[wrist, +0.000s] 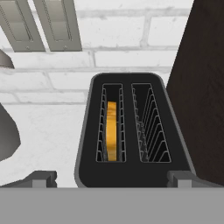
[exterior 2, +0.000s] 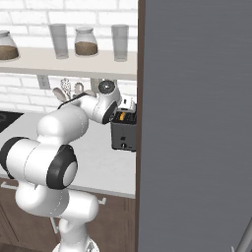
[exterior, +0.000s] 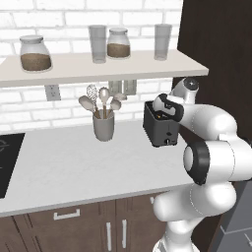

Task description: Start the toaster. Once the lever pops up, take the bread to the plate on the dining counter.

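Observation:
The dark boxy toaster [exterior: 160, 130] stands on the pale worktop against the brick wall, next to a dark tall cabinet. In the hand view I look straight down on the toaster [wrist: 131, 175]. The bread [wrist: 112, 131] stands edge-up, sunk in the left slot, and the right slot is empty. From the right base view the bread [exterior 2: 121, 117] shows as an orange strip in the top of the toaster [exterior 2: 123, 135]. My gripper [wrist: 111, 179] hangs just above the toaster's top, open, its fingertips [wrist: 43, 178] spread about as wide as the toaster's body. The gripper [exterior: 161, 114] holds nothing.
A grey utensil cup [exterior: 104, 126] with spoons stands left of the toaster. A shelf [exterior: 98, 69] with jars and glasses runs overhead. The dark cabinet side [wrist: 205, 87] rises close on the toaster's right. A black cooktop [exterior: 7, 162] lies at far left.

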Controlling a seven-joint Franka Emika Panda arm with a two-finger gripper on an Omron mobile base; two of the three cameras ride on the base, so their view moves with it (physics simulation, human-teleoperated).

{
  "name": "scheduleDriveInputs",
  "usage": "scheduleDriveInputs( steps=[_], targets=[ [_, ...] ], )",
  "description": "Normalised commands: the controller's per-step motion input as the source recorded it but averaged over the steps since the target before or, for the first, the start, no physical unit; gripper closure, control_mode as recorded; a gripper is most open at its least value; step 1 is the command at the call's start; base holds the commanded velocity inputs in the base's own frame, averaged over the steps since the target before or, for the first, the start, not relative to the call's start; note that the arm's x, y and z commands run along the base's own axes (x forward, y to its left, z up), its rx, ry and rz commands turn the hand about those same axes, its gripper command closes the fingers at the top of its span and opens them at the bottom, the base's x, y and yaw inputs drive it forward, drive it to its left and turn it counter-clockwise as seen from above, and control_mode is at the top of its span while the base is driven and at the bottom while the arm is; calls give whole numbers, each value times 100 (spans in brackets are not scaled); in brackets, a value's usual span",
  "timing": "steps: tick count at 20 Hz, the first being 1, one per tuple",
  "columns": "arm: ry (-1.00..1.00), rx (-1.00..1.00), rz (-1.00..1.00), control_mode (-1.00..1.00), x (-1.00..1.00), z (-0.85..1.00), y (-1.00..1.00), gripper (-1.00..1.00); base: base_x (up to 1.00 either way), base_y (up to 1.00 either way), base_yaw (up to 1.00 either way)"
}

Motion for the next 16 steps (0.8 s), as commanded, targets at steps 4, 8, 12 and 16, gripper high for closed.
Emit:
scheduleDriveInputs(
  steps=[4,8,12,16],
  targets=[
    [0,0,0,-100,0,0,0,-100,0,0,0],
    [0,0,0,-100,0,0,0,-100,0,0,0],
    [0,0,0,-100,0,0,0,-100,0,0,0],
    [0,0,0,-100,0,0,0,-100,0,0,0]
  ],
)
